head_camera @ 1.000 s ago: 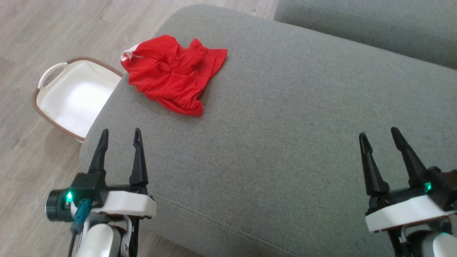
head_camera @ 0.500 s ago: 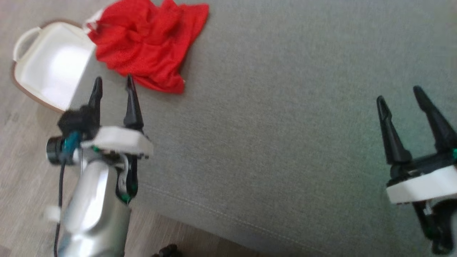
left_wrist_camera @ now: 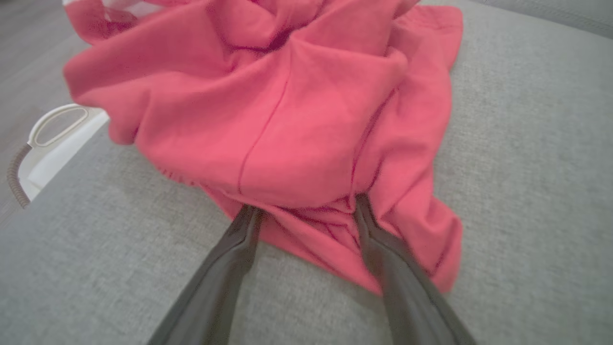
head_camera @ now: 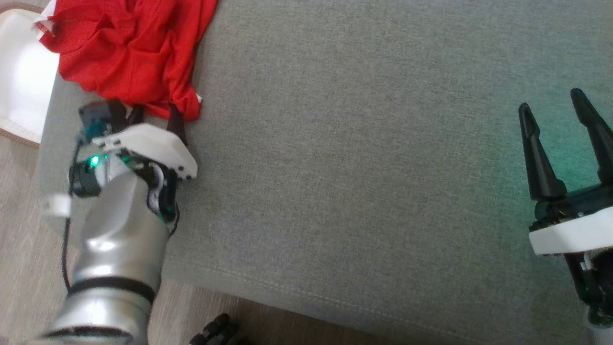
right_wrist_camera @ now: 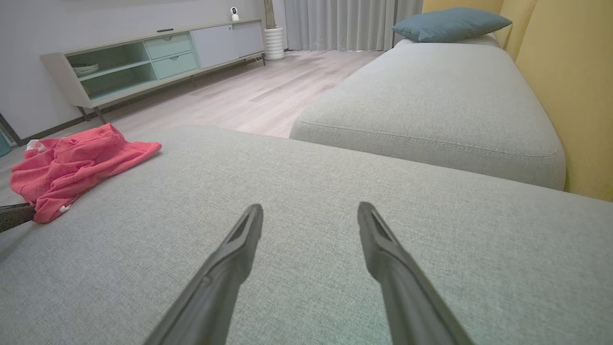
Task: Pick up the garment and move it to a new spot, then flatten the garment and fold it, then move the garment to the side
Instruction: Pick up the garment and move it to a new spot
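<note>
Head view first: the garment [head_camera: 129, 52] is bunched up in the upper left of the frame, on the corner of the grey sofa cushion [head_camera: 359, 167], with a white basket [head_camera: 19, 96] on the floor just past that corner at the left edge. The left gripper [head_camera: 155, 115] has its tips right at the cloth's lower edge. The right gripper [head_camera: 550, 103] is way over at the right edge, fingers spread, nothing in it, well apart from the cloth.

Left wrist view: much clearer. The two dark fingers [left_wrist_camera: 239, 249] come up from the bottom with a wide gap and straddle the near fold of the red heap. Both tips touch or poke just under the hem, and nothing is pinched yet.

Right wrist view: the red pile sits at the middle left, and that arm's own fingers are splayed over bare cushion.

My take is that it's thin, floppy sportswear, so light and soft with zero stiffness. It'll sag and bunch the second it's lifted, and it might slip if only one layer gets caught. I'd close on that thick near fold between the left fingers, or go for the gathered edge with the white trim at the top left.
</note>
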